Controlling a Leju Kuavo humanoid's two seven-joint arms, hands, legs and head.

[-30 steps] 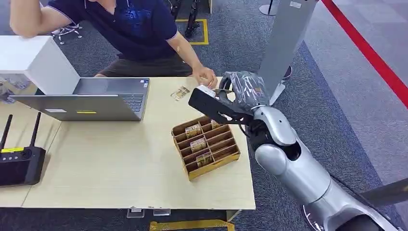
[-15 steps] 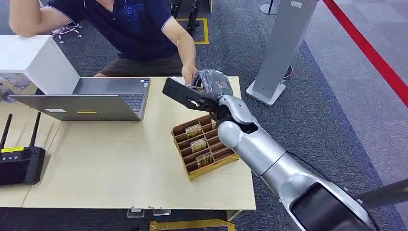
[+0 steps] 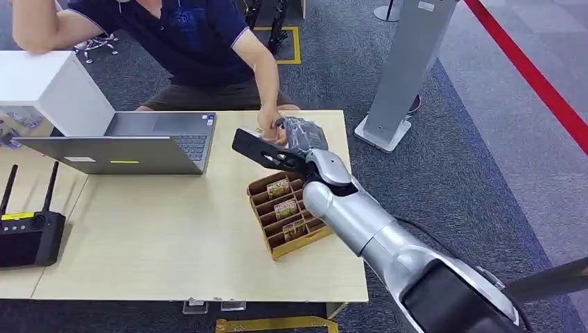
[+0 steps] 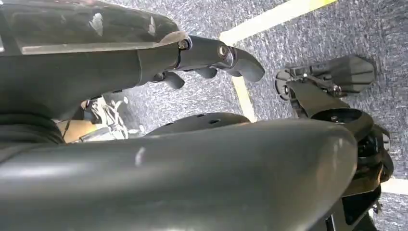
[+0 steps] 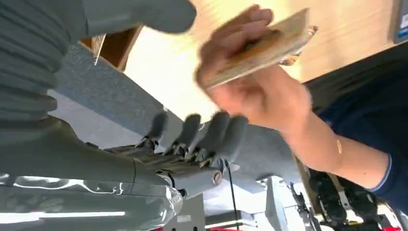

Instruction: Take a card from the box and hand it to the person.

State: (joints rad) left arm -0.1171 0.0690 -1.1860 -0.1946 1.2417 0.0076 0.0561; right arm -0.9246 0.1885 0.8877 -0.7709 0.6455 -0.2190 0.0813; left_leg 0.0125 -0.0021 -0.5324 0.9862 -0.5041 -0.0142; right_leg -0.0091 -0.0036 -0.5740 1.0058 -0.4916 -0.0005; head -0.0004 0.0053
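The brown cardboard box (image 3: 309, 242) stands on the table's right half, with cards (image 3: 285, 207) upright in its slots. My right arm reaches over it toward the person. My right hand (image 3: 300, 133) hovers at the table's far edge, its fingers (image 5: 207, 132) spread and holding nothing. The person's hand (image 3: 267, 129) is right beside it and grips a tan card (image 5: 260, 44), just off my fingertips. My left hand (image 4: 204, 53) hangs over the carpet with its fingers loosely extended and nothing in them.
An open laptop (image 3: 132, 142) and a white box (image 3: 48, 87) sit at the table's far left, a black router (image 3: 28, 239) at its near left. A grey pillar stand (image 3: 409, 62) rises beyond the table's right end. The person (image 3: 194, 41) leans in across the far edge.
My right arm has swung left along the table's far edge. The person's hand moved left with it and now holds a card. The card seen lying on the table earlier is now hidden.
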